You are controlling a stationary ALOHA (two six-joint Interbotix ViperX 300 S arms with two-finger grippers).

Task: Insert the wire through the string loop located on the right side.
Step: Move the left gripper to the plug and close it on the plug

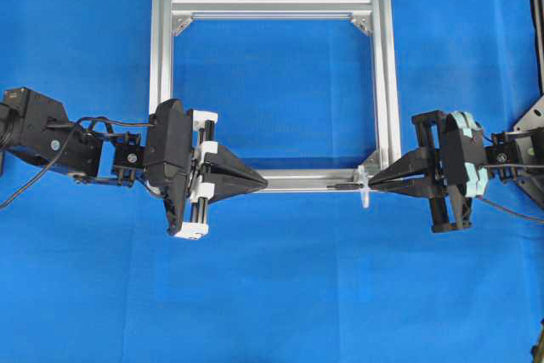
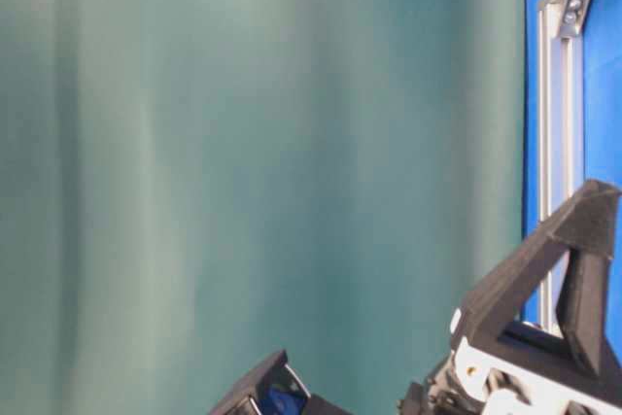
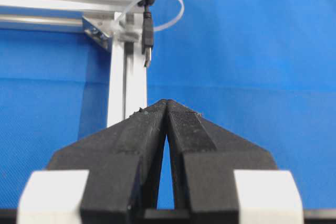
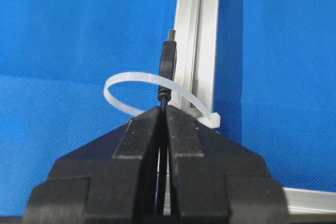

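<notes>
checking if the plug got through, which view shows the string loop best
The right wrist view: the string loop arches fully around the wire held in the right tool. The left wrist view shows it smaller, farther off. Overhead it is a tiny sliver; table-level misses it.

Wire [image 4: 168, 61] plug thru string loop [image 4: 131, 90], over frame [image 1: 280, 180] bar, betw. both pincers.

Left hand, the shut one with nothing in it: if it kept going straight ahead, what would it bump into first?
Probably the plug of the wire, poking out through the string loop toward the left hand. It lies almost dead ahead over the silver frame, though it may sit slightly off line.
</notes>
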